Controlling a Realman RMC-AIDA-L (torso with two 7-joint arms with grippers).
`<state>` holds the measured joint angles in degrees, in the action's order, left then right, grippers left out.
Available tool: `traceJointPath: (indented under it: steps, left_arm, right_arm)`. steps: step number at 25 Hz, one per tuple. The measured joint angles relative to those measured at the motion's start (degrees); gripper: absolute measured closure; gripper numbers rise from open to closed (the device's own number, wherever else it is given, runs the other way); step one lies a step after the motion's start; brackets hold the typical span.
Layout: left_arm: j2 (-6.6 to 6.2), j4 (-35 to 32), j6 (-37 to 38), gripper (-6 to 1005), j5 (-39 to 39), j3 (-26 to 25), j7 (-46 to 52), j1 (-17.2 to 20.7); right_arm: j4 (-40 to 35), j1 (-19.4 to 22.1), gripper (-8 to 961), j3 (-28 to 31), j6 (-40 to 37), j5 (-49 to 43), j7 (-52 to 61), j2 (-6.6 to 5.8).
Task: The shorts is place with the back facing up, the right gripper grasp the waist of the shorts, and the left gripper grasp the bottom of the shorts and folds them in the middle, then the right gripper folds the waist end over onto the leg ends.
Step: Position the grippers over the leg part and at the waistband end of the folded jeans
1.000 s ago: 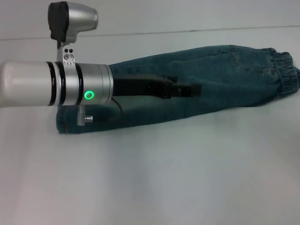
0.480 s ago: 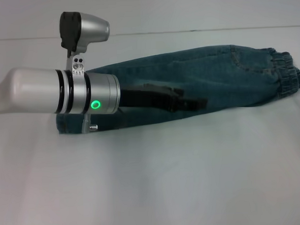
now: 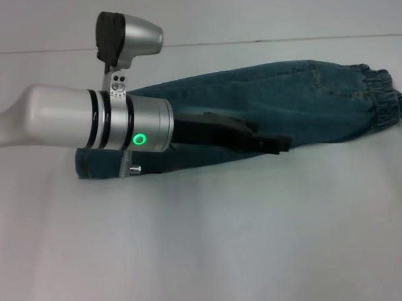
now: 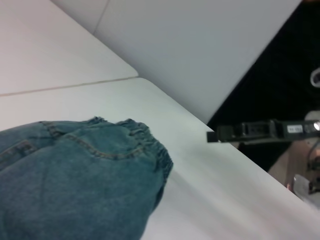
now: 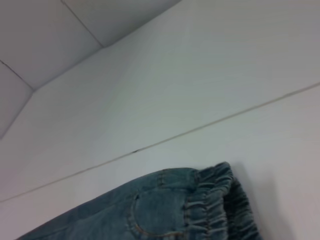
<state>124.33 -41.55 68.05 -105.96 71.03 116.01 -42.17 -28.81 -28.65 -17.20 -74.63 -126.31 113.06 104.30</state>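
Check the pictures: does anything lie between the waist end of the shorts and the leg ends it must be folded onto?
Yes. The left hand and its arm stretch over the shorts, between the waist and the leg ends.

White tabletop (image 3: 204, 243), pale wall (image 3: 249, 13) behind; dark room edge (image 4: 295, 75)

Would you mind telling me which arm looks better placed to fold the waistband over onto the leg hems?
Probably right: the waistband lies on the robot's right, while the left hand hovers over the middle of the shorts.
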Motion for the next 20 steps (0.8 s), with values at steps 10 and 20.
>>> traceJointPath:
  steps: [10,20]
  left_arm:
    - [-0.18,-0.3,1.5,152,0.1,3.1,-2.9,-0.7]
    - [-0.2,0.2,1.3,152,-0.4,3.2,-6.6,0.4]
  right_arm:
    - [0.3,-2.1,69,0.6,-3.5,0.3,6.1,0.35]
    - [1.8,-4.2,69,-0.2,3.0,0.2,9.2,1.38]
